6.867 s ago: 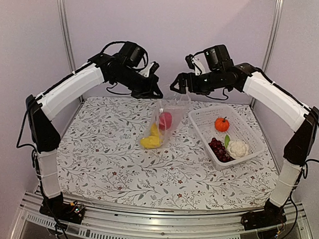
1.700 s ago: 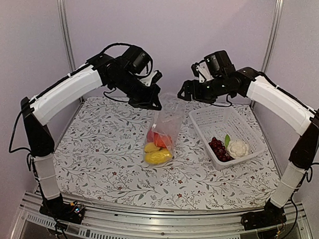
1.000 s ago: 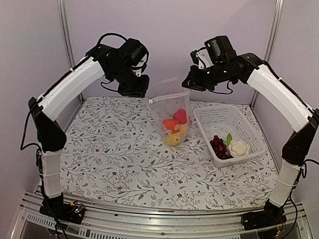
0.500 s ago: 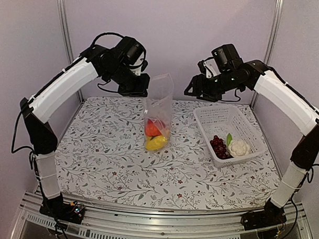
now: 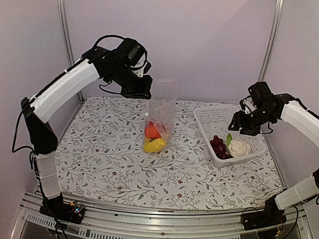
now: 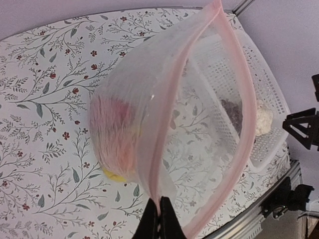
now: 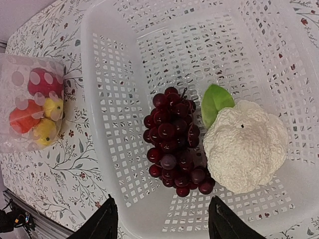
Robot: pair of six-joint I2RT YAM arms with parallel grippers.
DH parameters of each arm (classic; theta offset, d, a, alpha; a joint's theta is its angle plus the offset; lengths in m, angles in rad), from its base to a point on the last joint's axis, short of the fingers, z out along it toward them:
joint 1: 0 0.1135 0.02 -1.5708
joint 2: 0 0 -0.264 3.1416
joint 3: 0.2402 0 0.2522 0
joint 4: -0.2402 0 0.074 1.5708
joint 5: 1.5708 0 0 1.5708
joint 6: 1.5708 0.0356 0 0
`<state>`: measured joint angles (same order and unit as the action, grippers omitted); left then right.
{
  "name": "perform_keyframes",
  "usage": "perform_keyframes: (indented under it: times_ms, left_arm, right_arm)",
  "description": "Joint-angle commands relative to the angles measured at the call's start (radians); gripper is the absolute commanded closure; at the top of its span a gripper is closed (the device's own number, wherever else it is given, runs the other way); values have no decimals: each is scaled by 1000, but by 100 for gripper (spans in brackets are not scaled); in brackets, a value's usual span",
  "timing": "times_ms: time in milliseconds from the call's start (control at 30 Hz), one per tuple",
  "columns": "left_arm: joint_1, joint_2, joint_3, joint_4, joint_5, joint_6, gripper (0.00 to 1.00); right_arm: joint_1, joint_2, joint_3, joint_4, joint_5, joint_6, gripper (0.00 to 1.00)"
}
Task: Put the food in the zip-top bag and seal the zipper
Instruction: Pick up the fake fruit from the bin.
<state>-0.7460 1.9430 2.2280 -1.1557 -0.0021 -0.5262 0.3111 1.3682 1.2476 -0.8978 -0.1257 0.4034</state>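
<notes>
One zip-top bag [image 5: 161, 106] hangs upright, zipper [image 5: 165, 81] uppermost

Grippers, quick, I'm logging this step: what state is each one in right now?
Left gripper: closed, pinching the mouth edge of the zip-top bag.
Right gripper: open, empty, over the grape bunch in the basket.
</notes>
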Motion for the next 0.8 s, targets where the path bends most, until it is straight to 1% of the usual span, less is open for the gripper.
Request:
perform_keyframes:
  times_ms: [0,67,133,267,400,600,700,767]
  left_arm:
    - [-1,13,-31,32,52,12,100]
    - [-1,14,-32,36,50,15,100]
    - [0,16,-30,39,53,14,100]
    - [0,18,-33,37,69,12,100]
    - [0,17,-43,37,67,11,100]
    - [0,20,-38,36,80,7,100]
    - [0,19,-34,33,77,5,100]
    - [0,17,-36,31,76,2,100]
  right_arm:
    - [-1,21,-55,27,-54,-52,41]
    - [-1,36,-85,60,-90,-49,49]
    - [-1,46,-108,86,-105,-46,53]
    - [-1,108,-106,127,-124,-58,53]
    - [0,198,-63,158,-133,-79,54]
    - [-1,355,11,162,-97,-86,49]
    - [1,394,19,179,-97,-75,50]
    - [2,413,7,200,-102,-72,54]
